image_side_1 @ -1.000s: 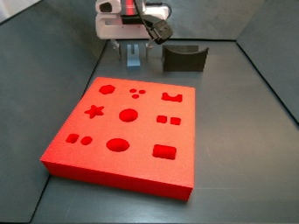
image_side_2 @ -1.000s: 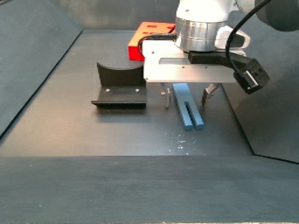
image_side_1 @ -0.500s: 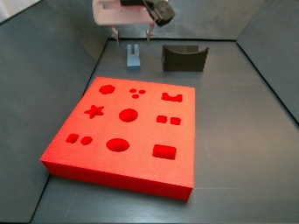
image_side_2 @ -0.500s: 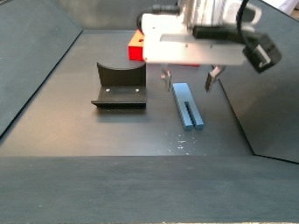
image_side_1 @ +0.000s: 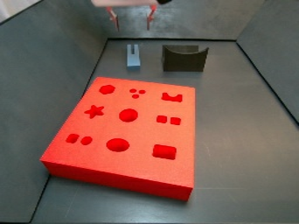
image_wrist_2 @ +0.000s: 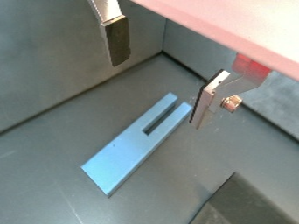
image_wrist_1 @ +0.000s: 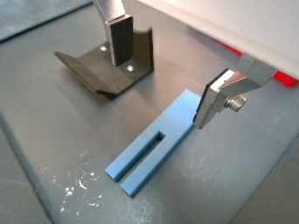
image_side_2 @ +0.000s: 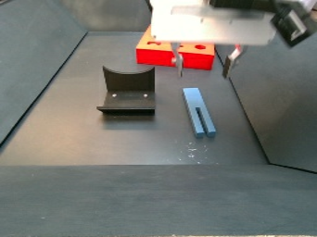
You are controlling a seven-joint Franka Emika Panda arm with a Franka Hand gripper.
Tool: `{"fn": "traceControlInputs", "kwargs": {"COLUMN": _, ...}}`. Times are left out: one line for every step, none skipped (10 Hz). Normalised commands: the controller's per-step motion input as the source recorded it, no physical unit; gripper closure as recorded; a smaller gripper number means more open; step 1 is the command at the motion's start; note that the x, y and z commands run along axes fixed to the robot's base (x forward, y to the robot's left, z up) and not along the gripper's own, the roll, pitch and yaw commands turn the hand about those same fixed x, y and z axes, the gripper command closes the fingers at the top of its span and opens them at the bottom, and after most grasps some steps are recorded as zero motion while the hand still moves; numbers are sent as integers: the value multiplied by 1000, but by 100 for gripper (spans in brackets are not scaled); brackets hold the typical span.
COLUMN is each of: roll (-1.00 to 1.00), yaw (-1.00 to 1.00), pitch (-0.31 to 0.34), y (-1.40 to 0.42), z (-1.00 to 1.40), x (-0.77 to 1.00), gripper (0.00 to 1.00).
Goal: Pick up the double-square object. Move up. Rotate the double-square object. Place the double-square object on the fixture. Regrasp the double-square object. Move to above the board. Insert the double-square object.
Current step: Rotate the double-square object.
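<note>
My gripper (image_side_2: 203, 63) hangs empty above the double-square object (image_side_2: 198, 111), fingers spread apart.

In both wrist views my two silver fingers (image_wrist_1: 117, 35) (image_wrist_2: 114, 33) stand wide apart with nothing between them, and the slate-blue double-square object (image_wrist_1: 162, 140) (image_wrist_2: 138, 143) lies flat on the grey floor below them, a narrow slot running along part of its length; in a wrist view the dark fixture (image_wrist_1: 107, 70) sits near one end of it. In a side view the piece (image_side_1: 135, 57) lies just beside the fixture (image_side_1: 184, 58), beyond the far edge of the red board (image_side_1: 128, 122), and only my fingertips (image_side_1: 149, 17) show at the top. In a side view the fixture (image_side_2: 125, 92) stands apart from the piece, and the board (image_side_2: 155, 53) shows behind my fingers.
</note>
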Motion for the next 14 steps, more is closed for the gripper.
{"fn": "traceControlInputs", "kwargs": {"roll": 1, "yaw": 1000, "pitch": 0, "y": 0, "z": -96, "x": 1, "gripper": 0}}
{"fn": "traceControlInputs", "kwargs": {"roll": 2, "yaw": 1000, "pitch": -1, "y": -2, "z": -259, "x": 15, "gripper": 0}}
{"fn": "traceControlInputs", "kwargs": {"roll": 2, "yaw": 1000, "pitch": -3, "y": 4, "z": -189, "x": 52, "gripper": 0}}
{"fn": "traceControlInputs", "kwargs": {"roll": 2, "yaw": 1000, "pitch": -5, "y": 3, "z": -108, "x": 49, "gripper": 0}}
{"fn": "traceControlInputs", "kwargs": {"roll": 1, "yaw": 1000, "pitch": -6, "y": 2, "z": -66, "x": 36, "gripper": 0}}
{"fn": "traceControlInputs", "kwargs": {"roll": 1, "yaw": 1000, "pitch": -7, "y": -1, "z": -48, "x": 31, "gripper": 0}}
{"fn": "traceControlInputs", "kwargs": {"roll": 1, "yaw": 1000, "pitch": -7, "y": -1, "z": -42, "x": 33, "gripper": 0}}
{"fn": "traceControlInputs", "kwargs": {"roll": 1, "yaw": 1000, "pitch": -7, "y": 0, "z": -38, "x": 35, "gripper": 0}}
{"fn": "traceControlInputs", "kwargs": {"roll": 1, "yaw": 1000, "pitch": -8, "y": 0, "z": -35, "x": 37, "gripper": 0}}
{"fn": "traceControlInputs", "kwargs": {"roll": 1, "yaw": 1000, "pitch": -8, "y": 0, "z": -33, "x": 37, "gripper": 0}}
{"fn": "traceControlInputs", "kwargs": {"roll": 1, "yaw": 1000, "pitch": -9, "y": 0, "z": -30, "x": 39, "gripper": 0}}
{"fn": "traceControlInputs", "kwargs": {"roll": 2, "yaw": 1000, "pitch": -9, "y": 0, "z": -28, "x": 39, "gripper": 0}}
{"fn": "traceControlInputs", "kwargs": {"roll": 2, "yaw": 1000, "pitch": -9, "y": 0, "z": -28, "x": 40, "gripper": 0}}
{"fn": "traceControlInputs", "kwargs": {"roll": 2, "yaw": 1000, "pitch": -10, "y": 0, "z": -27, "x": 40, "gripper": 0}}
